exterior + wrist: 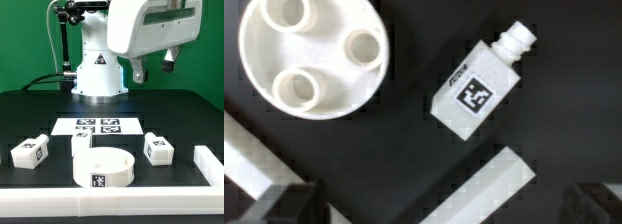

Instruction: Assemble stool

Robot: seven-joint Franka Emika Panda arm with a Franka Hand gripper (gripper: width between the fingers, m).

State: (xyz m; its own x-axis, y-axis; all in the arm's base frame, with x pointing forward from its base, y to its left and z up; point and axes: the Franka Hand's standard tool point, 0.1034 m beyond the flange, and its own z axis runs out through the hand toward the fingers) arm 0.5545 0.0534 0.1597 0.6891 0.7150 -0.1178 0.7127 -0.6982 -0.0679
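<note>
The white round seat (103, 168) stands on the black table near the front; in the wrist view (313, 55) it shows three round sockets. Three white tagged legs lie around it: one toward the exterior view's left (30, 151), a small one behind the seat (82, 143), and one toward the right (157, 148). The wrist view shows one leg (482, 85) with its peg end pointing away from the seat. My gripper (153, 70) hangs high above the table, open and empty, apart from every part. Its dark fingers (287, 205) sit at the frame corners.
The marker board (97, 126) lies flat in front of the robot base (97, 70). A white L-shaped rail (206, 164) borders the table's right and front edges; it also shows in the wrist view (491, 185).
</note>
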